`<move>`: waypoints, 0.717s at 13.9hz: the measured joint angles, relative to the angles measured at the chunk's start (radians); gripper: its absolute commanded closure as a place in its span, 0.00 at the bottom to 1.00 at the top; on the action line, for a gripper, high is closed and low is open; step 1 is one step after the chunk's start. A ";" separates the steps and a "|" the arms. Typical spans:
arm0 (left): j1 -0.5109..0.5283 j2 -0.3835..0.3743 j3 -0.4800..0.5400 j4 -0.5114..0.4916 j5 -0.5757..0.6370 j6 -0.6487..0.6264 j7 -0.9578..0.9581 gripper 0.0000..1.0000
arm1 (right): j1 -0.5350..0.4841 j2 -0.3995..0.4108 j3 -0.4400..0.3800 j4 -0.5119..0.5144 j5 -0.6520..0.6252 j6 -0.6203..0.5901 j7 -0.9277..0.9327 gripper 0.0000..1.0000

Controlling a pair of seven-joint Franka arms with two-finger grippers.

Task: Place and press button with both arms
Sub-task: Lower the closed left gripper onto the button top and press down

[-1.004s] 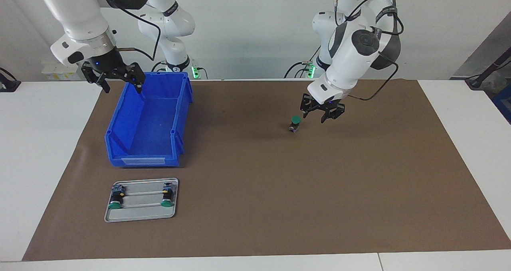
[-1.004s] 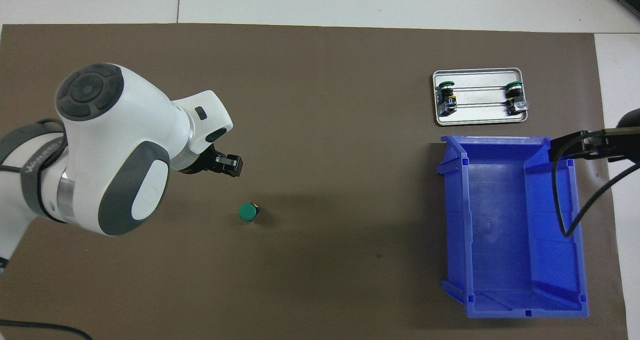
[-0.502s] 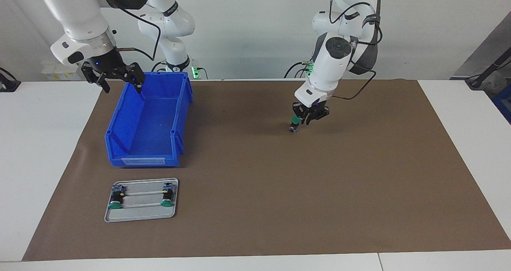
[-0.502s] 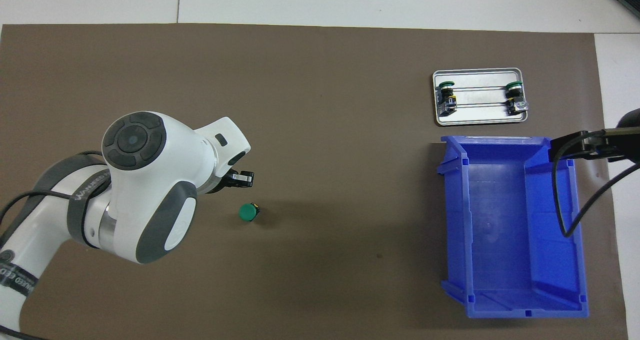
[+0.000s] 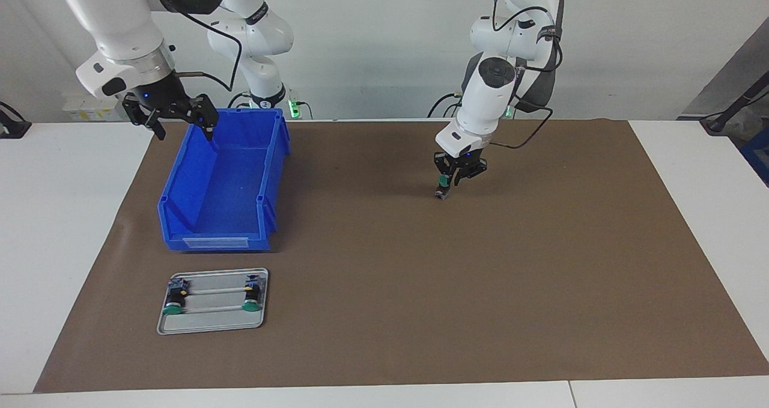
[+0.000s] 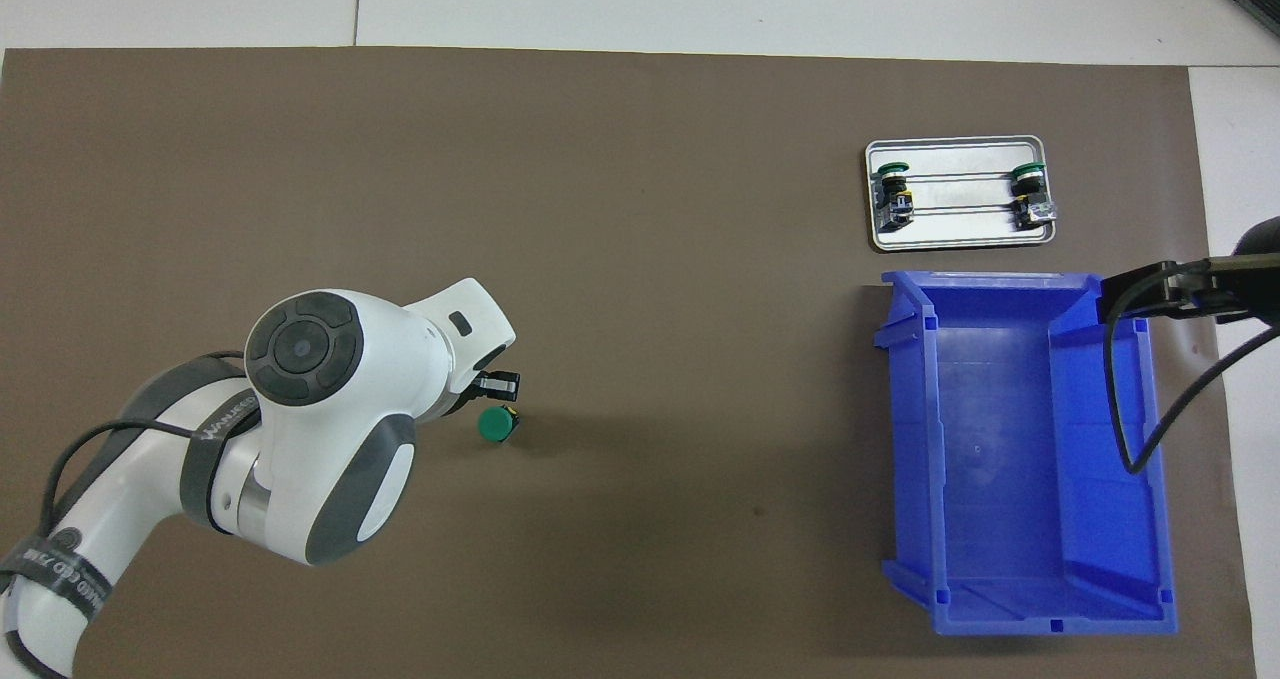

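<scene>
The button (image 5: 442, 190) (image 6: 495, 425) stands upright on the brown mat (image 5: 384, 264), green cap up, toward the left arm's end of the table. My left gripper (image 5: 453, 178) (image 6: 498, 387) hangs low right beside the cap, its fingertips slightly apart and nothing between them. The cap shows whole from above. My right gripper (image 5: 185, 133) (image 6: 1150, 295) hangs open and empty over the rim of the blue bin (image 5: 180, 173) at the right arm's end, and that arm waits.
The blue bin (image 6: 1160, 479) is open-topped with nothing in it. A small metal tray (image 5: 211, 325) (image 6: 958, 241) lies farther from the robots than the bin and carries two green-capped buttons on their sides.
My left arm has swung in over the mat and come down beside the button, and its fingers have nearly closed. The button and the right arm have not moved.
</scene>
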 measured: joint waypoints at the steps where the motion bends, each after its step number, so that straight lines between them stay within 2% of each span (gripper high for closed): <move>1: -0.007 -0.005 0.000 -0.010 0.000 0.002 -0.002 0.81 | 0.000 0.000 0.000 0.000 0.000 0.000 0.000 0.00; 10: -0.028 -0.035 -0.001 -0.106 0.000 0.076 -0.013 0.82 | 0.000 0.000 0.000 0.000 0.000 0.000 0.000 0.00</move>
